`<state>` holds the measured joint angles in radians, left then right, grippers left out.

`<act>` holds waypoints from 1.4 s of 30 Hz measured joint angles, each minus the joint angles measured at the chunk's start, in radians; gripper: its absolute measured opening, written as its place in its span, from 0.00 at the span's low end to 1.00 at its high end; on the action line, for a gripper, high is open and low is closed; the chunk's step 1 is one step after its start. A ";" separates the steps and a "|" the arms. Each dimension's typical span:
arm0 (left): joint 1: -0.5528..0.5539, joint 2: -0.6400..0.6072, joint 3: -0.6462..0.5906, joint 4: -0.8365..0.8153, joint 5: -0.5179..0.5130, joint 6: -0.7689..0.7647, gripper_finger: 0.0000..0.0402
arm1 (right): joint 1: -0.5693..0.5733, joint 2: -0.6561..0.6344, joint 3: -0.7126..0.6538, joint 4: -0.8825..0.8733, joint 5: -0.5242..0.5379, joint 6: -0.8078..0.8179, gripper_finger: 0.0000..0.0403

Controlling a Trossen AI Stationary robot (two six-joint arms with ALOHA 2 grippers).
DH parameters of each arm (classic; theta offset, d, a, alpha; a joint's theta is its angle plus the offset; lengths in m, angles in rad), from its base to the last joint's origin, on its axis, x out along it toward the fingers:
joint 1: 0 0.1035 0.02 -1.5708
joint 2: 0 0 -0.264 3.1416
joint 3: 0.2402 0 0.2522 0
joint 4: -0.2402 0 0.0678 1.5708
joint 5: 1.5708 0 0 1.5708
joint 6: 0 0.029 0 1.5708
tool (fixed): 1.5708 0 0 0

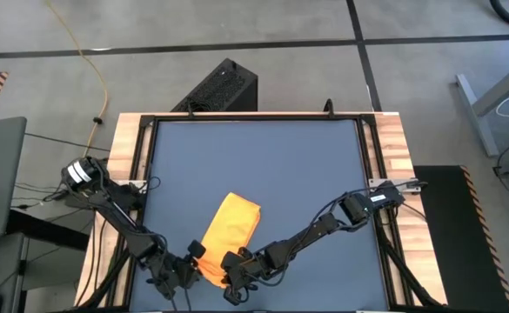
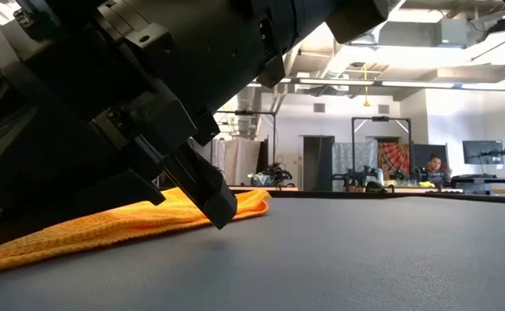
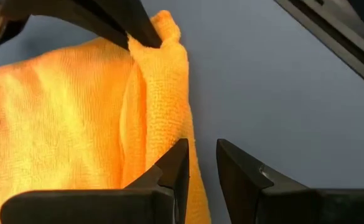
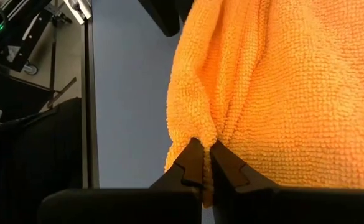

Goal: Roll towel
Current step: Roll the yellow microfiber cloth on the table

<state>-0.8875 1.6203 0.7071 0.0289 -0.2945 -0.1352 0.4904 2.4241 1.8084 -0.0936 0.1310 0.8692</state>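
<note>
The yellow-orange towel (image 1: 230, 228) lies flat on the blue-grey tabletop, running slantwise from mid-table to the near edge. Both grippers are at its near end. My right gripper (image 4: 206, 163) is shut on a gathered pleat of the towel, and it also shows in the left wrist view (image 3: 145, 36). My left gripper (image 3: 203, 177) stands a little to the left of it (image 1: 183, 266). Its fingers are narrowly open, one above the cloth and one above the bare table, with the towel's side edge (image 3: 193, 163) in the gap. My right gripper pinches a puckered fold of the towel's near edge (image 4: 201, 134) between its two fingertips. It comes slanting down from the table's right. The rest of the towel lies slack on the table. My left gripper: whether its fingers touch the towel's side edge, I cannot tell.
A black frame and wooden rim (image 1: 130, 165) border the tabletop. A black box (image 1: 224, 85) stands on the floor beyond the far edge. Bare table surface (image 1: 298, 165) stretches far and right of the towel. In the low view a person (image 2: 434, 164) sits far off in the room.
</note>
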 joint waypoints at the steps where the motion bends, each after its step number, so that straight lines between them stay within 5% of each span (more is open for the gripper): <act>1: 0.000 0.000 0.000 0.001 0.000 0.000 0.18 | 0.000 0.000 0.000 -0.002 0.000 0.003 0.07; 34: 0.027 -0.048 -0.005 -0.117 -0.053 -0.023 0.18 | 0.002 -0.001 0.000 0.004 -0.008 0.036 0.09; 42: 0.048 -0.048 -0.007 -0.117 -0.020 -0.023 0.18 | -0.009 -0.001 0.000 0.011 -0.032 0.099 0.18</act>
<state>-0.8399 1.5723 0.7002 -0.0878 -0.3146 -0.1579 0.4813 2.4229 1.8088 -0.0830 0.0988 0.9680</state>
